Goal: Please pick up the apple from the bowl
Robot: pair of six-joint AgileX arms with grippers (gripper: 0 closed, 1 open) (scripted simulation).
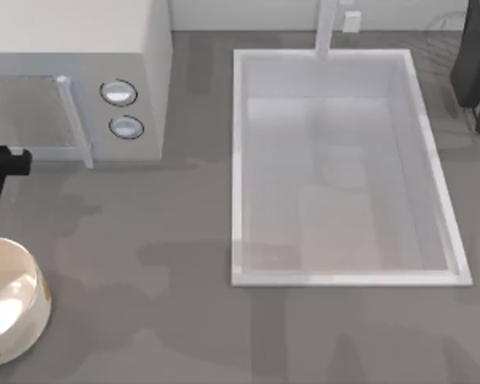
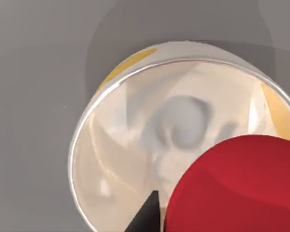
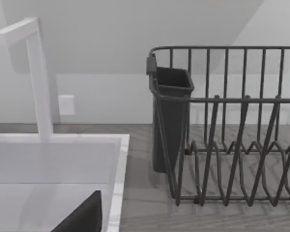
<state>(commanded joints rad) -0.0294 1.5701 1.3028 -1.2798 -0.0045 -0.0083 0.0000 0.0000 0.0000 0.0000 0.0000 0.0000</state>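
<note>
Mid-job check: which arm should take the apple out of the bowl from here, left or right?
Left. In the top view the left arm sits just beyond the bowl at the table's left edge, and its wrist view looks straight down on the apple. The right arm is parked by the dish rack, across the sink.

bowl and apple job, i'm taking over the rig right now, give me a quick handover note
Left end effector: at the top view's far left edge, above the bowl. Its wrist view looks down into the bowl with the apple large and close, in front of the bowl's pale inside. One dark fingertip shows beside the apple; whether the apple is gripped cannot be told.
Right arm: parked outside the top view, by the dish rack beyond the sink.
Done: left arm is over the bowl, apple close to its camera.
Left: confirm the grip, lift the apple clear of the bowl.
</note>
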